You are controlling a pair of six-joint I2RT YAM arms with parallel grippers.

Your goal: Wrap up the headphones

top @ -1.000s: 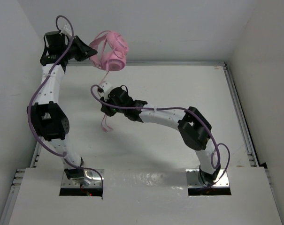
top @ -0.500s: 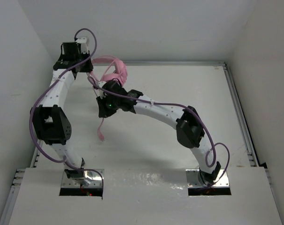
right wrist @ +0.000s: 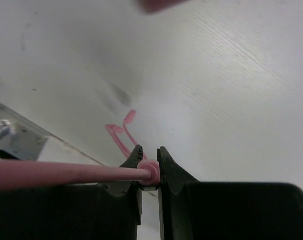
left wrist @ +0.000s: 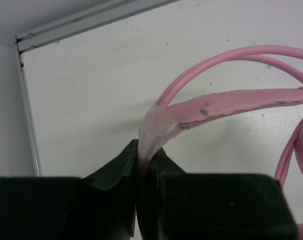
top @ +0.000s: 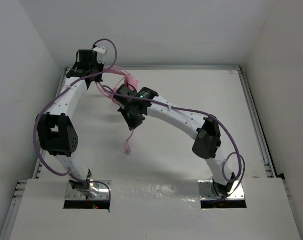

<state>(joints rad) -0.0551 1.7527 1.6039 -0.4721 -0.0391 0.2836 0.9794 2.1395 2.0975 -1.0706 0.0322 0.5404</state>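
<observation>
I'm holding the headphones (top: 130, 80) up off the table (top: 201, 90) with both arms. The left pincer (left wrist: 145, 152) is clamping shut on the clear end of the headband (left wrist: 226, 102), and the band and its thin pink hoops are arching away up and to the right of those fingers. I can't make out the earcups; in the overhead view the right arm is covering that spot.

The right pincer (right wrist: 149, 162) is pinching the cord (right wrist: 66, 173) at a little pink collar, jaws tight on it. The cord is running off to the left of the fingers, and the loose tail (top: 127, 145) is dangling below them toward the table.

I'm reading this as mid-wrap, with one arm anchoring and the other leading the cord around. Next, I'm thinking the right pincer needs to be carrying the cord around the headband, close beside the left pincer. That calls for light tension, so it isn't tugging the band out of that grip. The hanging tail is slack I'll be taking up.
</observation>
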